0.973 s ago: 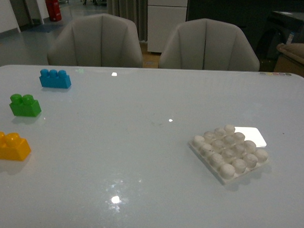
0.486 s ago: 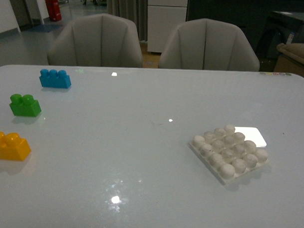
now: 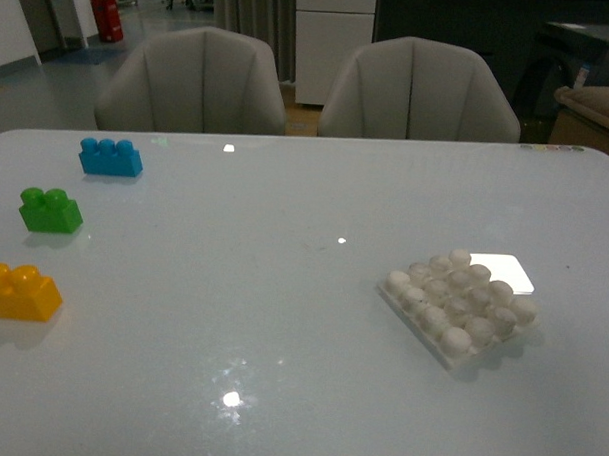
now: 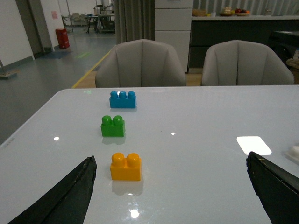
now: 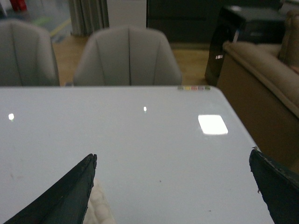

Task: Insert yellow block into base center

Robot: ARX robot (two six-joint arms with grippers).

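The yellow block [image 3: 19, 292] lies on the white table at the near left; it also shows in the left wrist view [image 4: 125, 166], just inside the left finger of my left gripper [image 4: 172, 164]. That gripper is open and empty above the table, short of the block. The white studded base [image 3: 460, 304] lies at the near right; a corner of it [image 5: 100, 204] shows beside one finger of my right gripper [image 5: 174, 161], and an edge [image 4: 294, 152] shows in the left wrist view. The right gripper is open and empty. Neither arm shows in the front view.
A green two-stud brick [image 3: 51, 210] and a blue three-stud brick [image 3: 110, 156] lie beyond the yellow block along the table's left side. A bright patch of light [image 3: 501, 272] lies just behind the base. Two grey chairs [image 3: 195, 82] stand at the far edge.
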